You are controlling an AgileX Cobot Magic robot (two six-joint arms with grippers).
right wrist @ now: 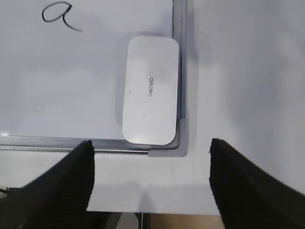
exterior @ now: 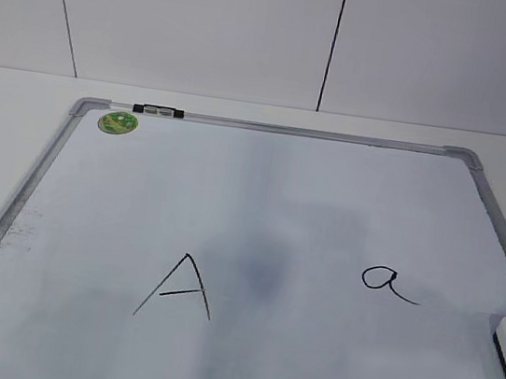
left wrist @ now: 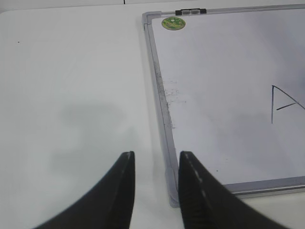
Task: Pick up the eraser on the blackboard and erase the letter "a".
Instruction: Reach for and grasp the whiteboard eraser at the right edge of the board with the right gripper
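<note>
Open right pincer [right wrist: 151,157] above eraser [right wrist: 149,89]

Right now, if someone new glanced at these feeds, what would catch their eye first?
Probably the two black marker letters on the blackboard: a big capital A near the middle and the letter "a" to its right. Next, the eraser lying in the board's near right corner, ahead of the open right pincer.
</note>
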